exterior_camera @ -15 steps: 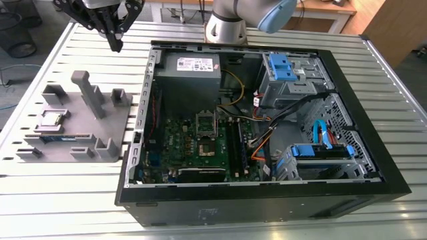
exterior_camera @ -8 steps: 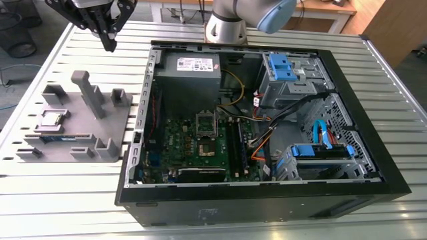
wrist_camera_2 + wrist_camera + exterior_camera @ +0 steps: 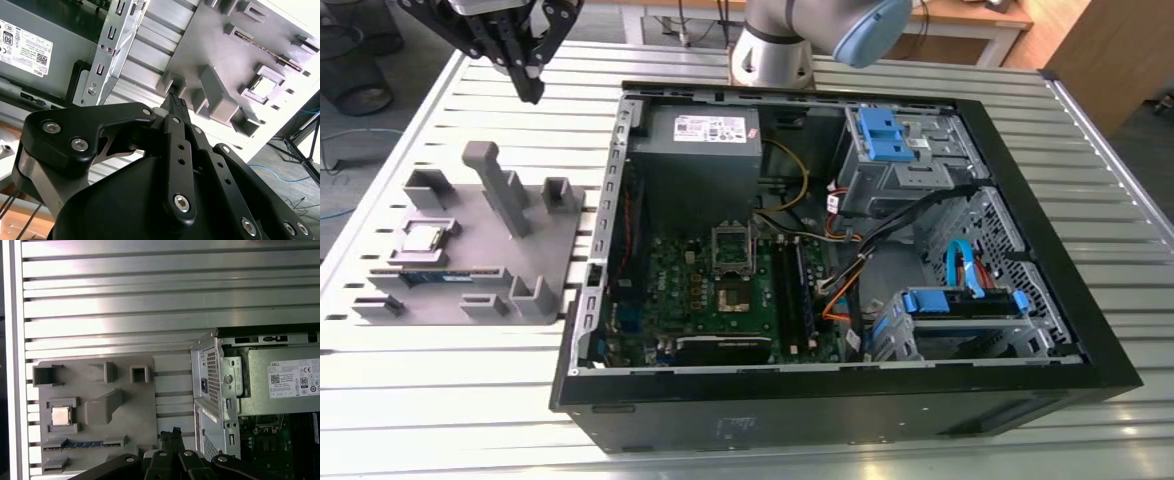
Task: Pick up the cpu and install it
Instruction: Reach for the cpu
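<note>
The ribbed silver aluminium table carries everything. The big black open-sided computer case lies on its side with its green motherboard facing up, presumably so a chip can be lowered straight down into it. The grey and pale-blue robot arm rises behind the case and is cut off by the frame's upper edge. A grey metal power-supply box with a white label fills the case's far corner. On the exterior view's left, well apart from the board, sits a grey moulded holder tray whose pockets and posts seem meant to keep parts at known spots. The black two-fingered gripper hangs above the table beyond the tray's far edge, fingers drawn together to a point and empty. The cpu, a small flat square silver-topped chip, lies flat in a framed pocket of the tray, clear of the gripper, as both wrist views show. A thin green-blue strip lies in the slot just beside it. The gripper's own body blocks much of the second wrist view, and I cannot make out the socket on the board clearly.
</note>
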### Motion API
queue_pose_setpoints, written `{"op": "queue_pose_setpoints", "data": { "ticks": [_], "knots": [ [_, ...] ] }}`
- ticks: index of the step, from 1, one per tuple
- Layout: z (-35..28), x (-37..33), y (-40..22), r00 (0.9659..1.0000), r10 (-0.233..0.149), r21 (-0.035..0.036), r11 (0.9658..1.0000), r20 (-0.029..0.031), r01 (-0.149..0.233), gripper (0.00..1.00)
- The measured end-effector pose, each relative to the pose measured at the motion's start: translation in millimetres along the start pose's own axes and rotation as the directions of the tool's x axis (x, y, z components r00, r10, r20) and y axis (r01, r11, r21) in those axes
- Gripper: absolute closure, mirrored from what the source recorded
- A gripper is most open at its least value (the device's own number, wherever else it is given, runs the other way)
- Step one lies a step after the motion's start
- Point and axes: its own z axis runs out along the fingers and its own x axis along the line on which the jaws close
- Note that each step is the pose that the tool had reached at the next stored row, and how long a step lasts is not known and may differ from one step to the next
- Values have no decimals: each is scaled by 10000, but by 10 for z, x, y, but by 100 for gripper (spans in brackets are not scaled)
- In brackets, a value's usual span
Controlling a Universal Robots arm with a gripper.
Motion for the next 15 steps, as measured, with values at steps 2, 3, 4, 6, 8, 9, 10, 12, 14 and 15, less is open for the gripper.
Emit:
{"op": "queue_pose_setpoints", "data": {
  "ticks": [2,3,4,6,8,9,10,12,14,15],
  "knots": [
    [0,2,0,10000,1,1,10000,-1,-1,89],
    [0,2,0,10000,2,1,10000,0,-2,89],
    [0,2,0,10000,2,1,10000,-1,-2,89],
    [0,2,0,10000,1,0,10000,0,-1,89],
    [0,3,0,10000,1,0,10000,0,-1,89],
    [1,4,-1,10000,2,1,10000,-1,-2,89],
    [6,11,-1,10000,3,-1,10000,1,-3,89],
    [21,25,-4,10000,2,0,10000,0,-2,89],
    [40,37,-10,10000,1,0,10000,0,-1,89],
    [49,43,-13,10000,1,0,10000,0,-1,89]
  ]
}}
